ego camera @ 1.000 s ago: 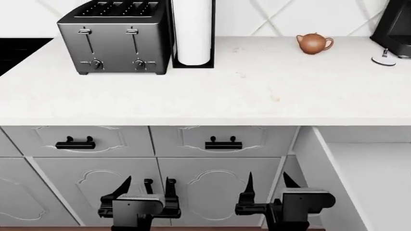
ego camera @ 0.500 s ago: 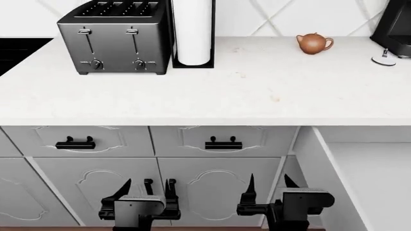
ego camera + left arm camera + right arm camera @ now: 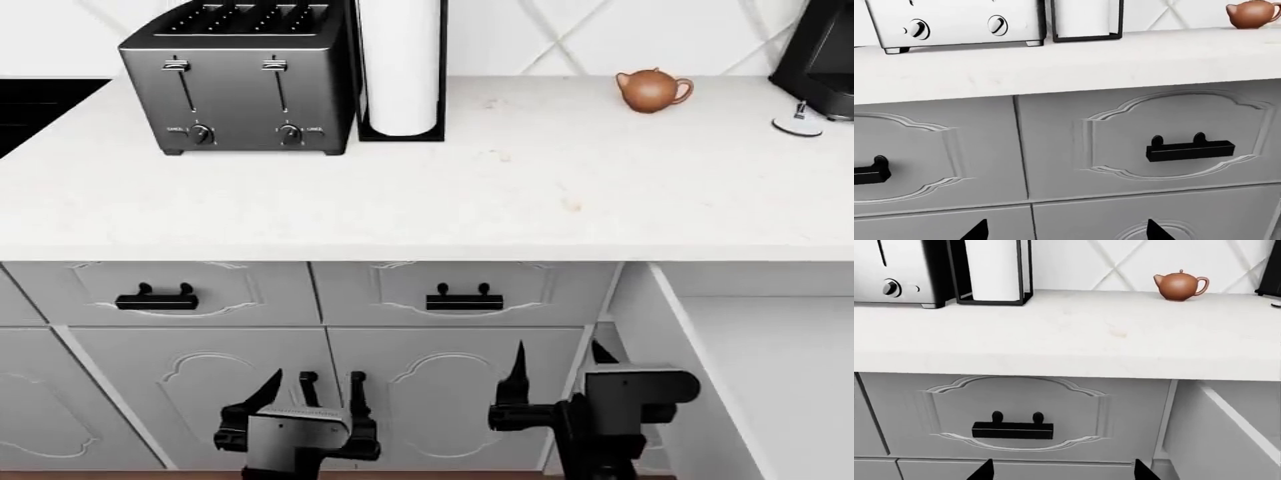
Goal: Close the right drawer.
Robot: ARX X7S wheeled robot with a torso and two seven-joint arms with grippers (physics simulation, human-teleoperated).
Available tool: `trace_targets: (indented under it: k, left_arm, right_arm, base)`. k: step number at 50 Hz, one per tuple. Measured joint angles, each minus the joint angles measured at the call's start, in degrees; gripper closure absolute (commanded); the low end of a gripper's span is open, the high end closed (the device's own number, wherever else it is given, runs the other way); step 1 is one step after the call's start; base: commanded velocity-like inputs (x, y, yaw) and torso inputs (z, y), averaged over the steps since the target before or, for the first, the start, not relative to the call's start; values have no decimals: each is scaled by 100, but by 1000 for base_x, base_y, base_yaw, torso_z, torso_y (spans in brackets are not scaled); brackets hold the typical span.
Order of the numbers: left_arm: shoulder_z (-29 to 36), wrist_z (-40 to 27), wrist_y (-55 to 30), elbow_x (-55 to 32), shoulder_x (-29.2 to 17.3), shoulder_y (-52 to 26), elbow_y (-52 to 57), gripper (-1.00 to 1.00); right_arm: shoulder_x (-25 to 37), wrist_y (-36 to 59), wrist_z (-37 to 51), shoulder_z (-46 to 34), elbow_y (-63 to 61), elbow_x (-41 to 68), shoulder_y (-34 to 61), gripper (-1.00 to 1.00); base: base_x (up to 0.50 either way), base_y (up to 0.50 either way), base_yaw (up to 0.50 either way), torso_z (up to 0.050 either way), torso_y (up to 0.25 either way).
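Standing fully pulled out beside the tabletop (image 3: 400, 200), the right drawer (image 3: 747, 370) remains unclosed; right hand (image 3: 554, 385) and left hand (image 3: 314, 390) fingers apart, untouching.

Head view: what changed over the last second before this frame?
Both arms shifted slightly: the left hand drifted right and lower, the right hand edged up and right. Both are open and empty. The right drawer stays pulled out; toaster and teapot unmoved.
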Motion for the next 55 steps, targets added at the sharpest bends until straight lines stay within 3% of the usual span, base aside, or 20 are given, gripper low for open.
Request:
trace_targets:
  k: [8,18,29,55]
  left_arm:
    - [-377,990,1448,-589,-403,-104,-1442,-100]
    - [-579,1374,1982,-958,-718,109,-1549,-100]
    - [-629,1506,2109,-1103,-905,239,-1319,-100]
    - [-683,1243,1174,-1354,-1496,545,512,-100]
  right_arm:
    - [80,635,115,-39,-619,65,140,-100]
    - [203,1126,163,-33,-1097,144,375,-100]
    - [296,1661,233,-22,-1584,251,620,-100]
    - [452,3094,443,-35,-2665,502,1320,-100]
  base:
    - [0,0,0,0,0]
    - [0,0,0,0,0]
    - [0,0,0,0,0]
    - [0,0,0,0,0]
